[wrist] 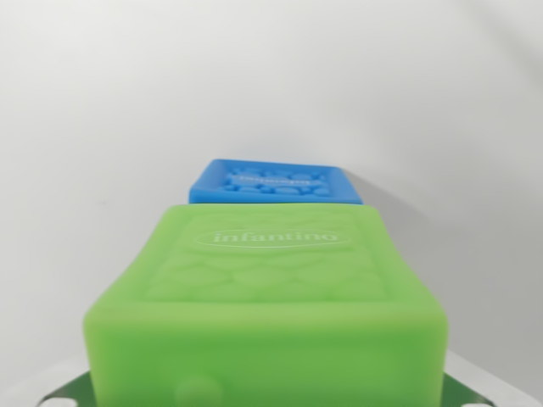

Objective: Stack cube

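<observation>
A green soft cube (267,288) with an embossed logo on its top face fills the lower half of the wrist view, very close to the camera. Dark finger parts (51,388) show at the bottom corners on either side of it, pressed against its flanks. My gripper (267,394) appears shut on this green cube. Beyond its far edge lies a blue cube (273,183) with a patterned top, resting on the white surface. Only the blue cube's top and a thin strip of its front side show; the green cube hides its lower part.
A plain white surface (102,127) surrounds both cubes on all sides. The blue cube casts a soft shadow toward the wrist view's right.
</observation>
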You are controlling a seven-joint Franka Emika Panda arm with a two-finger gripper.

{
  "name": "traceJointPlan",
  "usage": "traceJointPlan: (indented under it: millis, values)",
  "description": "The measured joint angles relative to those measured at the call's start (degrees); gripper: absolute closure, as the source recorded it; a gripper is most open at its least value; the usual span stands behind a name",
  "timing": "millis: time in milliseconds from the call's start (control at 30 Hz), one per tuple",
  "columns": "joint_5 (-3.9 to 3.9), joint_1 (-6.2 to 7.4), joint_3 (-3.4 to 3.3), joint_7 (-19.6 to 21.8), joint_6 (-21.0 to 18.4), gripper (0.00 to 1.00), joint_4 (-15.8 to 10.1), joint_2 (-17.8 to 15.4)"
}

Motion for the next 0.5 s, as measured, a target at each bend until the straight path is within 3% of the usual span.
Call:
traceJointPlan:
  millis: [467,500]
  values:
    - [0.0,0.0,-0.01,0.0,1.25,1.0,0.26,1.46]
    - [0.0,0.0,-0.01,0.0,1.26,0.0,0.26,1.47]
